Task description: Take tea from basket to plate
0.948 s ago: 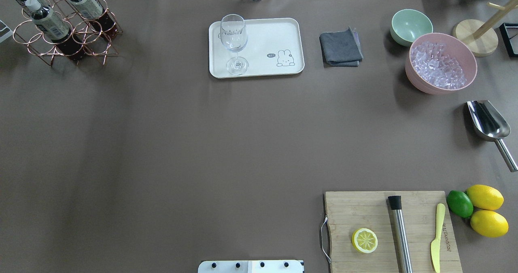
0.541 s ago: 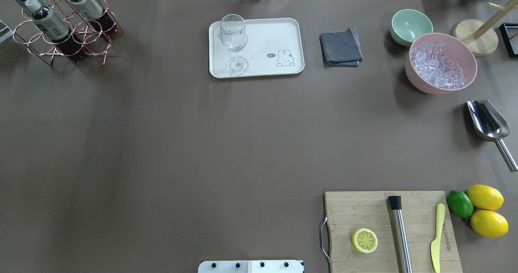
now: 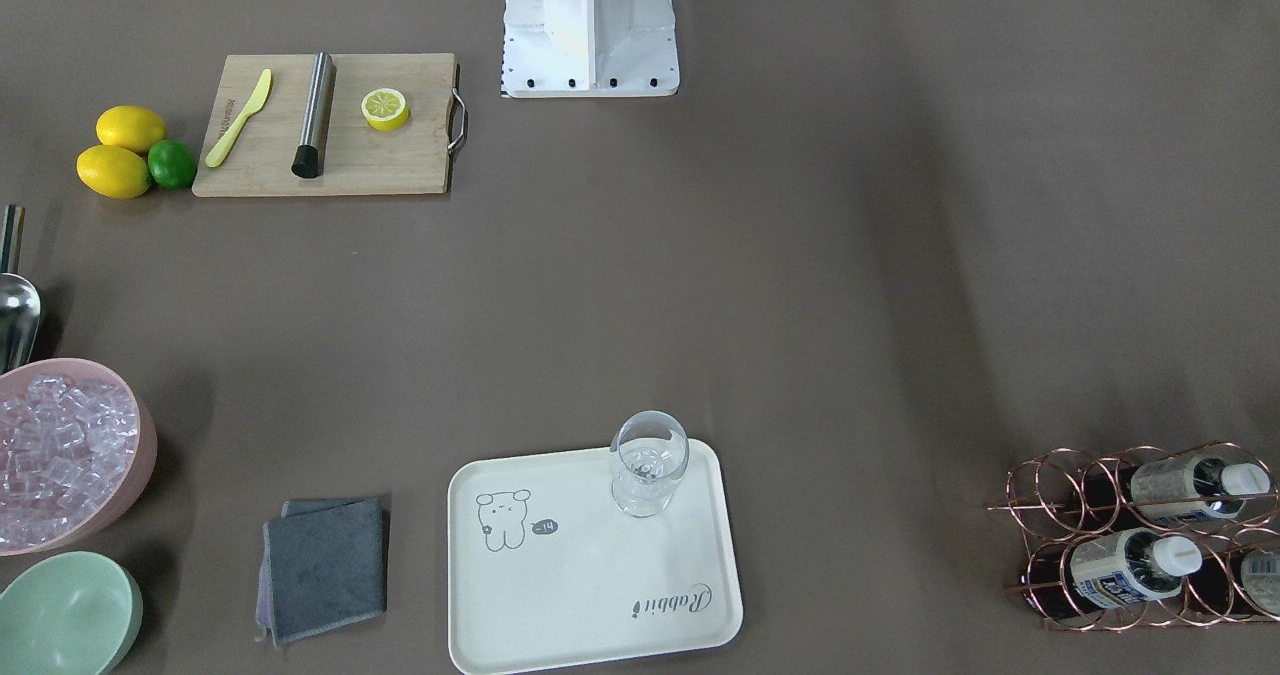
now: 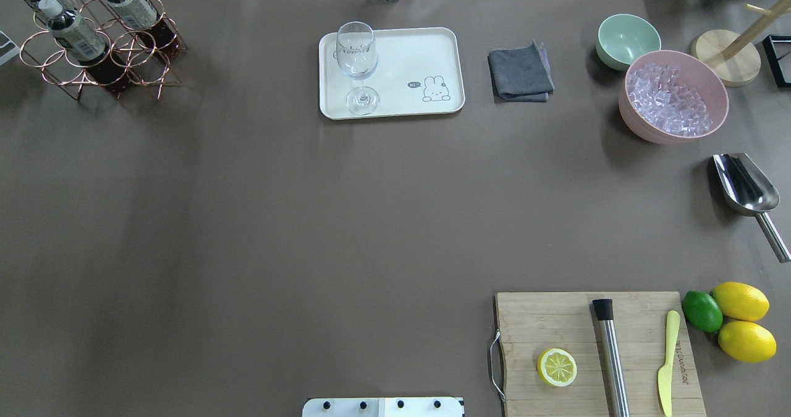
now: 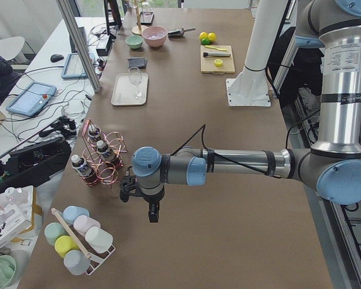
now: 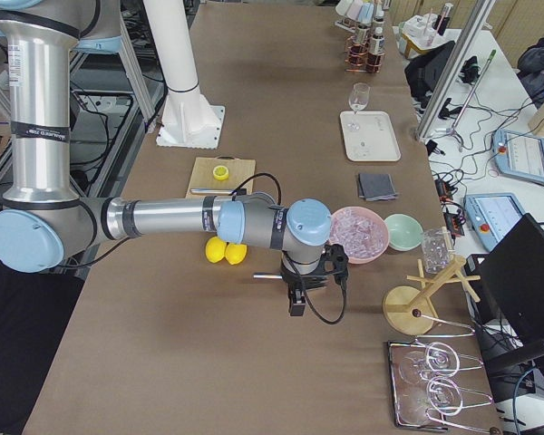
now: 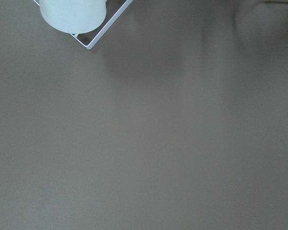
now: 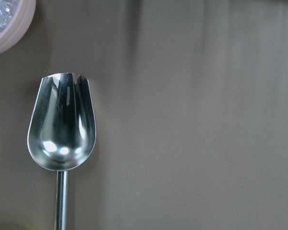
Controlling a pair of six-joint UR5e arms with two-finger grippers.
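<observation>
Three tea bottles (image 4: 74, 34) with white caps stand in the copper wire basket (image 4: 142, 74) at the far left corner of the table; the basket also shows in the front view (image 3: 1040, 500). The cream plate (image 4: 408, 55) with the bear drawing lies at the far middle and carries a stemmed glass (image 4: 356, 65). My left gripper (image 5: 151, 214) hangs over the table just beside the basket (image 5: 105, 156). My right gripper (image 6: 295, 304) hangs near the pink bowl. Both show only in the side views, so I cannot tell if they are open or shut.
A grey cloth (image 4: 520, 72), a mint bowl (image 4: 627, 39), a pink bowl of ice (image 4: 673, 96) and a metal scoop (image 4: 744, 188) lie at the right. A cutting board (image 4: 556, 324) with half a lemon, a muddler and a knife sits near right, beside lemons and a lime.
</observation>
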